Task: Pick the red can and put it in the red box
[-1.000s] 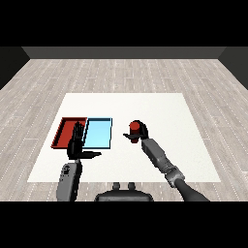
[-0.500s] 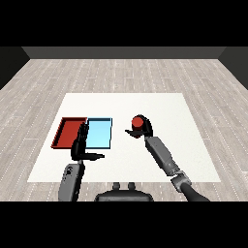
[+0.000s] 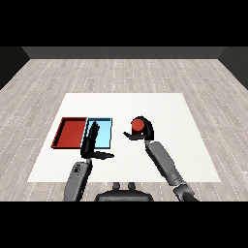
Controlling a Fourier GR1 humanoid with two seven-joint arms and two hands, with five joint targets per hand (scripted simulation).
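Right of light blue tray [image 3: 103,133]: right hand [image 3: 145,131] curled round red can [image 3: 137,125]; left hand [image 3: 91,143] fingers straight, holding nothing

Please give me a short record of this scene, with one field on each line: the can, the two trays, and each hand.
red can: lifted off the table, to the right of the trays, inside the right hand's curl
right hand: fingers curled round the red can
left hand: fingers straight, thumb out to the side, holding nothing, in front of the light blue tray
red tray: far left, nothing in it
light blue tray: beside the red tray, on its right, nothing seen in it
table: white
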